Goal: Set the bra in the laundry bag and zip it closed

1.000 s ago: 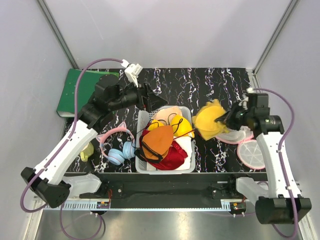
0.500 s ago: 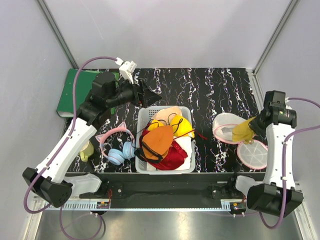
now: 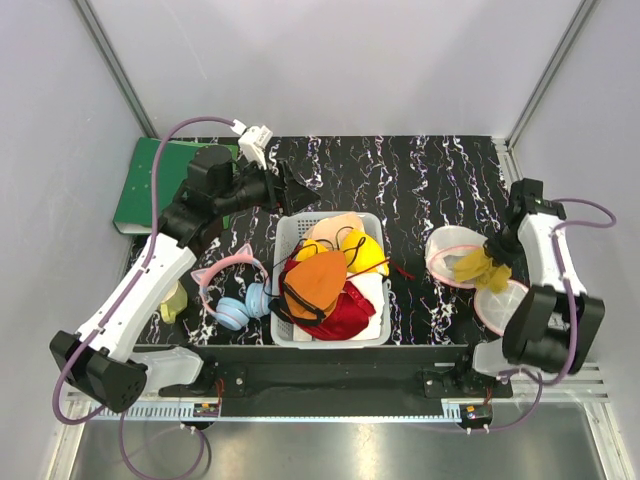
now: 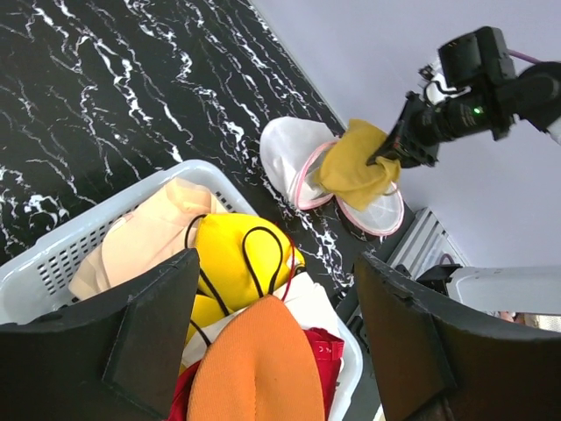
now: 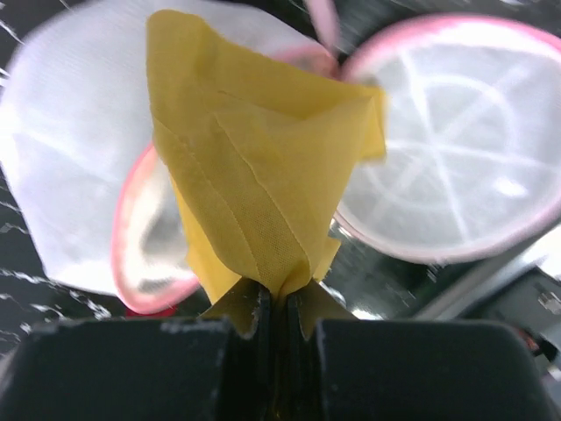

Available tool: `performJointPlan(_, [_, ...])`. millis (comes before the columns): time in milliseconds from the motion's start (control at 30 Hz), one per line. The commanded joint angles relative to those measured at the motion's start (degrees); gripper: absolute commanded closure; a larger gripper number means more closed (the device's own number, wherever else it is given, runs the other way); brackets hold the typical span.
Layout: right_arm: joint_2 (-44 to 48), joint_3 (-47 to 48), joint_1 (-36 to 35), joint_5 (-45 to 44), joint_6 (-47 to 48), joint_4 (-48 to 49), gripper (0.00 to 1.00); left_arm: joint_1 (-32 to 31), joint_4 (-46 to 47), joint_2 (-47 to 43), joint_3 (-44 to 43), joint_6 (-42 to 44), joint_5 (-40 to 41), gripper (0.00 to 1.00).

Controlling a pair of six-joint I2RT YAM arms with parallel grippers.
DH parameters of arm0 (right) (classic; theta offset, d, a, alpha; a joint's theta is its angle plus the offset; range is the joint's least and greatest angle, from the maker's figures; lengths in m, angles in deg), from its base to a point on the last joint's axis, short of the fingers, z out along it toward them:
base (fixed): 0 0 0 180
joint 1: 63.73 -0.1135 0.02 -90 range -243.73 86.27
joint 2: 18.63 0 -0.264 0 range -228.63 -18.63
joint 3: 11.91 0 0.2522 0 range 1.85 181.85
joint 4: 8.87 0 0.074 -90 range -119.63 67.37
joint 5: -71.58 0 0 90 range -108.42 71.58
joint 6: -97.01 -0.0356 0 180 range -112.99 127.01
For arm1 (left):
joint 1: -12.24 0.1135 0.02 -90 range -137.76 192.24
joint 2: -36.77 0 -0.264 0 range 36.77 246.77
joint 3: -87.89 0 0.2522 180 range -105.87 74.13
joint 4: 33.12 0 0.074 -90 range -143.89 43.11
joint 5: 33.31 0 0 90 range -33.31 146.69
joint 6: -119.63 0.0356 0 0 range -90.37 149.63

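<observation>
Now the bra (image 3: pixel 478 266) has reached the laundry bag (image 3: pixel 445 245).

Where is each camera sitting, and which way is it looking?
Top external: high above and behind the arms, looking down at the table; the left arm and right arm show, bases at the bottom.
Left wrist: on the left arm, looking over the basket toward the right arm; its open left hand frames the bottom.
Right wrist: on the right arm, looking closely at the bra pinched in the shut right hand, with the laundry bag behind it.
Shared: both wrist views show the bra and laundry bag.
</observation>
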Motion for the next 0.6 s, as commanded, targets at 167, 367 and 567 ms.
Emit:
performJointPlan(167, [-16.3, 9.4, -10.0, 6.7, 7.1, 21.3, 1.0, 2.3, 0.1, 0.6, 0.6, 2.6, 4.2, 0.26])
performJointPlan(367, [-27.4, 20.2, -16.6, 14.4, 8.4, 24.8, 1.0, 3.5, 0.2, 5.3, -1.8, 4.7, 8.6, 0.25])
performJointPlan(567, [-32.8, 29.3, -18.4, 21.9, 10.4, 24.8, 1.0, 5.6, 0.5, 15.9, -9.4, 5.9, 7.7, 0.23])
